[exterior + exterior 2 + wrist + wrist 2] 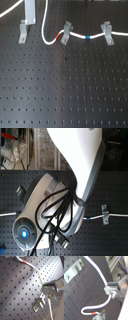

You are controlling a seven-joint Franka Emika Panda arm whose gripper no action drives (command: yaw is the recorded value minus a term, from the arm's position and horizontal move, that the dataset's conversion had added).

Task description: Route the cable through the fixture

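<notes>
Gripper (111,291) clamped on the cable (101,277), pinching the white cord between its fingers in both wrist views; finger pad (47,285) sits right on the cord in the first wrist view. In the first exterior view the gripper body (29,11) is at top, near the first exterior view's left, just above the left clip (23,32), which holds no cord. From the grip the cable (44,25) drops down, bends in a U, then runs roughly horizontal toward the first exterior view's right. Red band (61,36) sits touching the middle clip (66,31), cord passing through its fork; blue band (88,37) lies between middle clip and right clip (106,31), cord passing through that one too and running on to the frame edge. All on the black perforated board (65,85). In the second exterior view the arm (75,178) blocks most of the scene; only the blue band (87,219), one clip (104,213) and a horizontal stretch of cord show.
</notes>
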